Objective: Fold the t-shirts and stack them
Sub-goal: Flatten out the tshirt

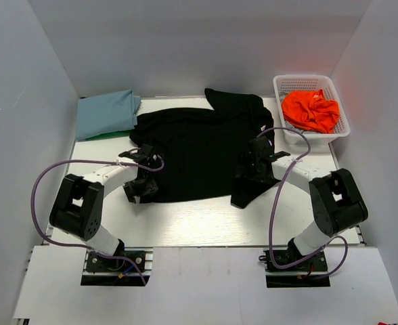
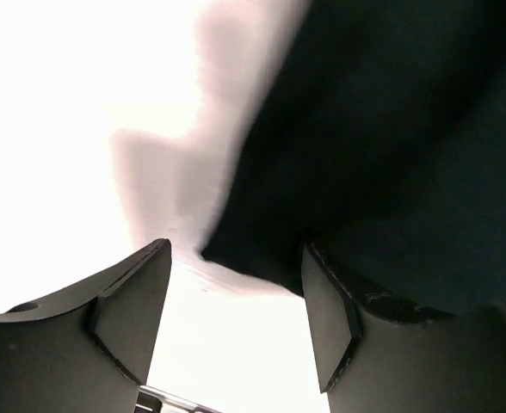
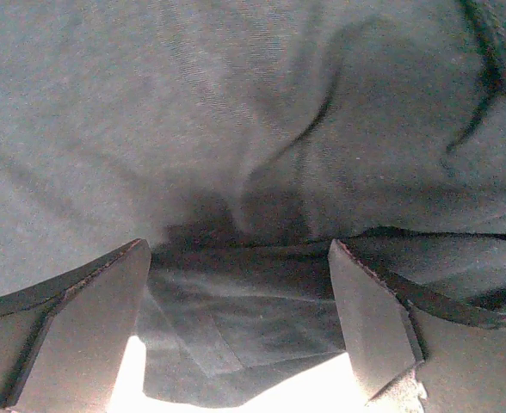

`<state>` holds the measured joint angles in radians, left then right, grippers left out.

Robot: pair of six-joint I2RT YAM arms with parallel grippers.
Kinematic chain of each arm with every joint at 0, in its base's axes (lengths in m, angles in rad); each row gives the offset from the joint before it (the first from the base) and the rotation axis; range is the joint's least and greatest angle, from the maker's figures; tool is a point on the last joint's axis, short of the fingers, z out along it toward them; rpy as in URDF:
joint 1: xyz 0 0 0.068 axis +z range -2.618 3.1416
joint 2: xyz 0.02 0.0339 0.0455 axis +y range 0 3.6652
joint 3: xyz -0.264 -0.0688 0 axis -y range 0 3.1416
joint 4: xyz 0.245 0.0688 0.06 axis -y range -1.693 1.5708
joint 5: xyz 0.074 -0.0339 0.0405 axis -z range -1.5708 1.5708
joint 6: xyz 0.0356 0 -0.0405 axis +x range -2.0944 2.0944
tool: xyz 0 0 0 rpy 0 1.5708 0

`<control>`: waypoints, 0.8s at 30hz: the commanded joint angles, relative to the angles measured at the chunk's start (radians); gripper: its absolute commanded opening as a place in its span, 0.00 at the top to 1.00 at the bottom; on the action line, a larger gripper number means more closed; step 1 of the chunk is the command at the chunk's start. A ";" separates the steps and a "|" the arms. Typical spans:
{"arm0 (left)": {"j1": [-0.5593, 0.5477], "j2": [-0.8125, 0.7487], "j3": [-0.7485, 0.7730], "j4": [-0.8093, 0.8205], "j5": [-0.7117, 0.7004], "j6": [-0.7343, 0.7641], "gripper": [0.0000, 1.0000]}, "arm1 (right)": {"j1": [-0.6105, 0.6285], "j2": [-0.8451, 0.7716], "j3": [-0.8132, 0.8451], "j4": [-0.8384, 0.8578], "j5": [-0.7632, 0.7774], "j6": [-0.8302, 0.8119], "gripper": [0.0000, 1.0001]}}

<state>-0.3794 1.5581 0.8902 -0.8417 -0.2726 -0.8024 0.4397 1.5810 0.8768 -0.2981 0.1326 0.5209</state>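
The black tee (image 1: pixel 199 152) lies spread on the bench (image 1: pixel 206 227). The left jaws stand apart at its near-left edge. The right jaws gape wide over its right side.

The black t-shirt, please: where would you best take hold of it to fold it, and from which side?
Probably at its near corners, one per hand, coming in from the near side. The black t-shirt lies spread flat on the table, so only its edges offer a lip. The left wrist view shows the left hand open around the near-left corner.
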 commanded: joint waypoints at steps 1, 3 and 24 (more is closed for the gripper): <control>0.025 -0.038 -0.037 -0.045 -0.103 -0.110 0.27 | -0.035 0.019 -0.021 -0.061 0.065 0.048 0.10; 0.036 -0.038 -0.078 -0.025 -0.093 -0.110 0.27 | -0.044 0.017 -0.022 -0.068 0.062 0.048 0.10; 0.169 -0.130 -0.108 -0.175 -0.180 -0.277 0.41 | -0.130 -0.052 -0.021 -0.073 0.078 -0.018 0.10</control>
<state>-0.2218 1.3788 0.7677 -0.9863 -0.4244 -1.0599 0.3267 1.5616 0.8562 -0.3431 0.1772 0.5346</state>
